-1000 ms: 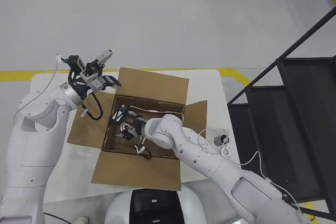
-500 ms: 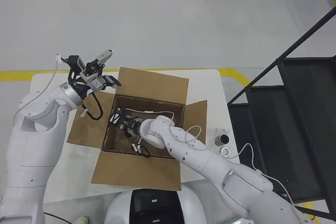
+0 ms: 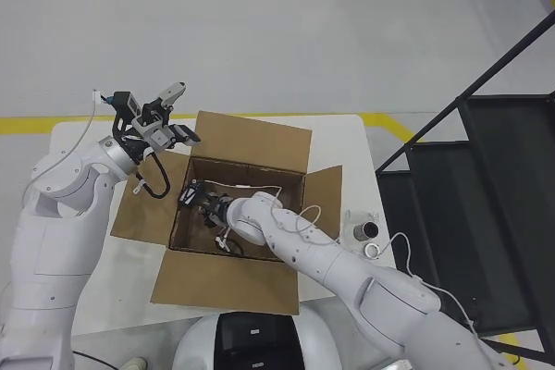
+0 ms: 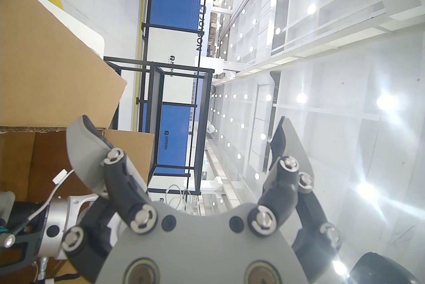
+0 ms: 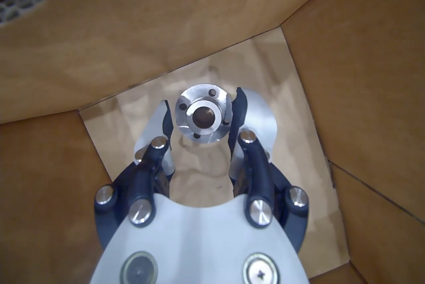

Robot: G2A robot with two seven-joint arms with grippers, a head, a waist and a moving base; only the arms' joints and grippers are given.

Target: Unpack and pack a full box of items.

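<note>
The right gripper [image 5: 202, 101] is deep inside the cardboard box [image 5: 199, 0], with its jaws apart on either side of a round metal flange [image 5: 203, 117]. The flange lies flat on the creased box floor, away from the corners. One finger [image 5: 239, 106] is right at the flange's rim, but whether it touches cannot be told. From above, the right arm covers much of the box's inside, and the dark things at its end are the gripper itself, with its camera and cable. The left gripper [image 4: 182, 129] is raised over the box's far-left corner, its jaws wide apart and holding nothing. On the table [image 3: 342, 139], to the right of the box, stands a small metal part [image 3: 363, 228], too small to identify.
</note>
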